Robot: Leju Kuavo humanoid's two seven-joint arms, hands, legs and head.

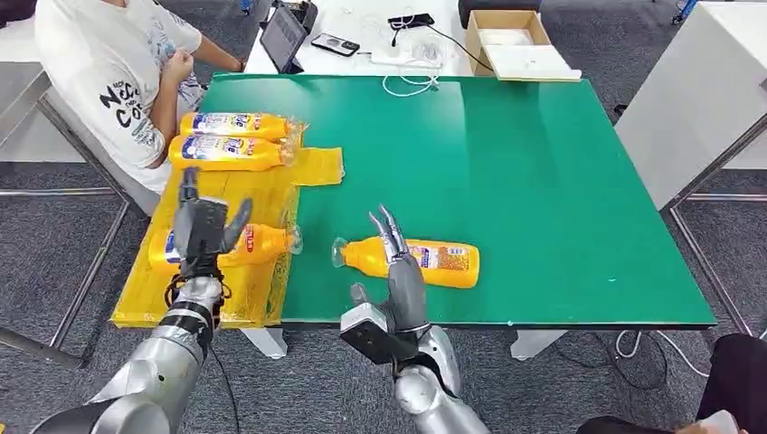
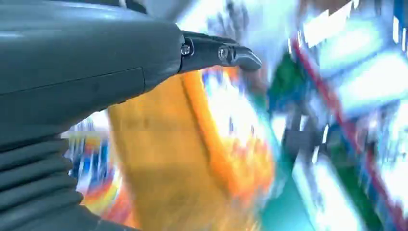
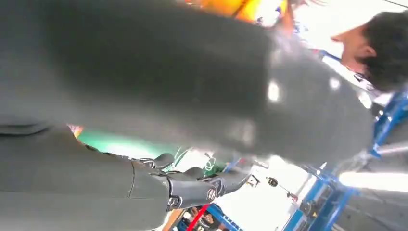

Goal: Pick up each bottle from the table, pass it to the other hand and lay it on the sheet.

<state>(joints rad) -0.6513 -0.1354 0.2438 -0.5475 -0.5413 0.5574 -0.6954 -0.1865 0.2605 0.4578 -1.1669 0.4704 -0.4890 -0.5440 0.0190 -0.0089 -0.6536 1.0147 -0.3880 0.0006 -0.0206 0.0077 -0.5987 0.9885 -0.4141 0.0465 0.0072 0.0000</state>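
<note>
Three orange bottles (image 1: 237, 149) lying on yellow sheet (image 1: 262, 194), fourth bottle (image 1: 411, 259) on green table (image 1: 543, 181)

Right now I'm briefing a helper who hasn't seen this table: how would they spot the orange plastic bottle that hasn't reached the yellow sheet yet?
Start at the large green table and look along its near edge. There an orange plastic bottle lies on its side on bare green, just beyond the robot's right hand. The other three orange bottles all lie on the yellow sheet at the table's left end.

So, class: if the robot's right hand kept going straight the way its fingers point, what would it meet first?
Whether it would meet the orange bottle lying on the green table can't be told. The right hand points straight across it, fingers apart, though its height above the bottle is unclear.
</note>
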